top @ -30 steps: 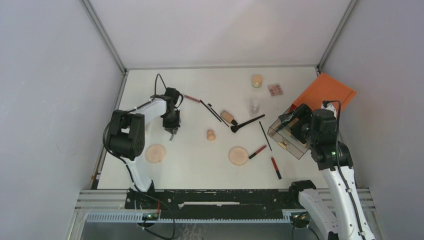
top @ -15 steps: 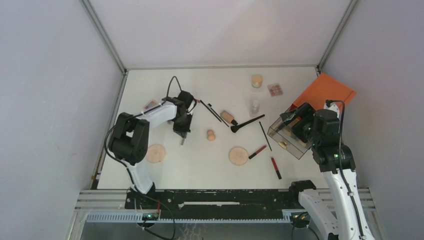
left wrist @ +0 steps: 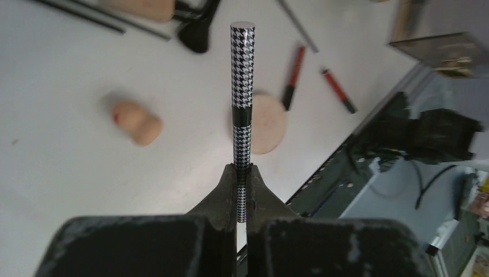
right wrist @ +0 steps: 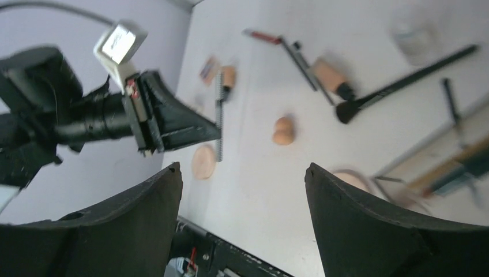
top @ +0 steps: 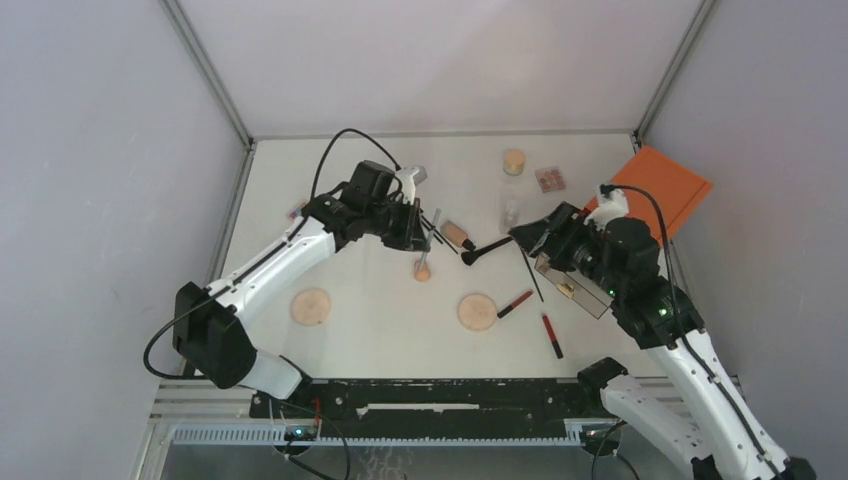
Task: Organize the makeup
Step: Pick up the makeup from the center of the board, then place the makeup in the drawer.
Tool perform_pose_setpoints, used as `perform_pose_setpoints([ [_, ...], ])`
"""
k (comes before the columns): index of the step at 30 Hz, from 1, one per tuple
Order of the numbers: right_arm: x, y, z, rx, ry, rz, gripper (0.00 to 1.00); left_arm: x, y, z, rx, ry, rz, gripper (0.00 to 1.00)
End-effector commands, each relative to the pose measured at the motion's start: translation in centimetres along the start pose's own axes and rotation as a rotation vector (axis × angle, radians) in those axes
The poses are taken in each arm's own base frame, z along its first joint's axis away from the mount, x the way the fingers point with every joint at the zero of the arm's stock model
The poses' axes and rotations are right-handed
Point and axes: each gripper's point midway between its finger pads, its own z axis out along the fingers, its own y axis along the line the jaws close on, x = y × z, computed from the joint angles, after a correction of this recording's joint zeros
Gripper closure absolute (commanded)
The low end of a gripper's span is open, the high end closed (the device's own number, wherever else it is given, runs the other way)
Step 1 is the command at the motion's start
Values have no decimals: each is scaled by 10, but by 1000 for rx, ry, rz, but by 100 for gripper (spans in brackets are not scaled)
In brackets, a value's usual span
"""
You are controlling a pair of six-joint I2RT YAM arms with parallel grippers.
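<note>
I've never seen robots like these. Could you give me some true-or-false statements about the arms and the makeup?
1. The left end effector is shut on a checked black-and-white stick. True.
2. The right end effector grips a brush. False: it is open and empty.
3. The beige sponge lies on the table, held by nothing. True.
4. The big black brush stands upright. False: it lies flat on the table.
</note>
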Motion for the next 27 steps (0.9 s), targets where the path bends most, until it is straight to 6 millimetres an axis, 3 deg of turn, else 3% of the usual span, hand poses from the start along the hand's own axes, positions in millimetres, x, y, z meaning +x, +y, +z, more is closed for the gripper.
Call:
perform_pose_setpoints([
  [1,-11,66,10,-224,-34,-81,14,-40,-75,-28,279,-130,42,99],
  [5,-2,82,26,-284,16,-72,13,-44,-105,-39,379,-142,54,98],
  [9,3,83,45,-277,44,-60,13,-47,-130,-51,469,-162,65,98],
  [16,15,87,67,-288,105,-32,18,-47,-146,-60,523,-166,85,97],
  [21,23,87,78,-286,142,-7,42,-45,-152,-60,539,-160,96,96],
  [25,20,88,76,-284,130,8,80,-44,-150,-58,529,-161,104,92],
  [26,16,88,73,-282,113,4,91,-44,-149,-58,522,-163,107,83],
  [27,12,87,69,-274,93,-1,100,-44,-147,-57,512,-163,108,68],
])
